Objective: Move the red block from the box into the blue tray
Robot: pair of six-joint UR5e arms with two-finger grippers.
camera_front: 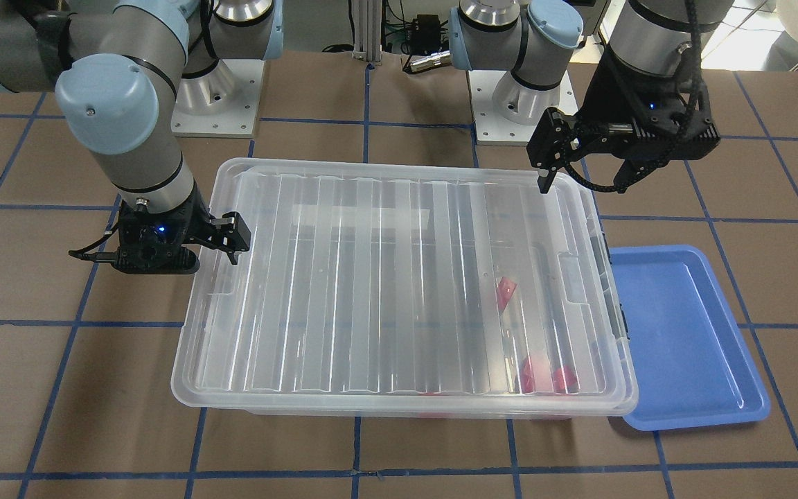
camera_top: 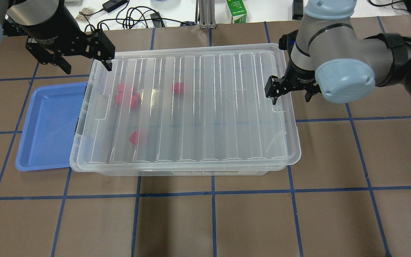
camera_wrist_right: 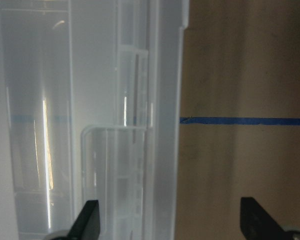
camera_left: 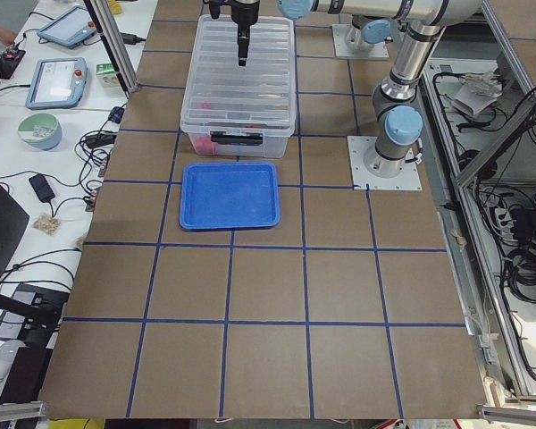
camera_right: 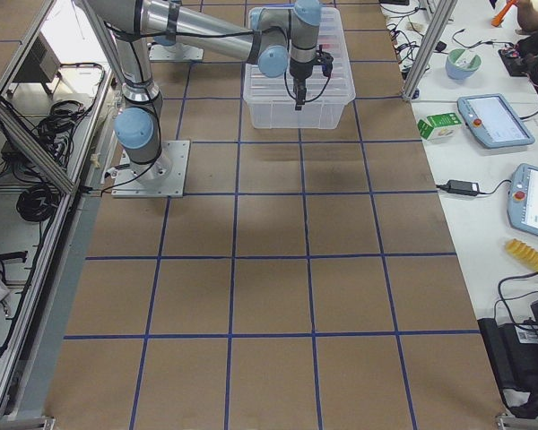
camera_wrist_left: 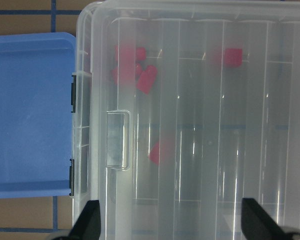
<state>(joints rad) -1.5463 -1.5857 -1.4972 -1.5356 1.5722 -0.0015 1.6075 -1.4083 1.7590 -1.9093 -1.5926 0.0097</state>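
a: red blocks (camera_top: 134, 137) lie inside the box (camera_top: 291, 157), at the end nearest the blue tray (camera_top: 48, 125). ribbed lid (camera_top: 209, 107) still on.
b: grippers?
a: left gripper (camera_top: 86, 66) and right gripper (camera_top: 290, 98) both spread wide, empty, one at each end of the lid.
b: handling?
a: blocks look light, hard and glossy, so likely slippery. pinch the flat sides. tray sits tight against the box, with open table (camera_top: 227, 221) in front.

Opposite front and overhead views; close, seemingly downward wrist views above box (camera_top: 205, 142)

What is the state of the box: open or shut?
Shut. The ribbed lid covers the box's whole top; red blocks show through it.
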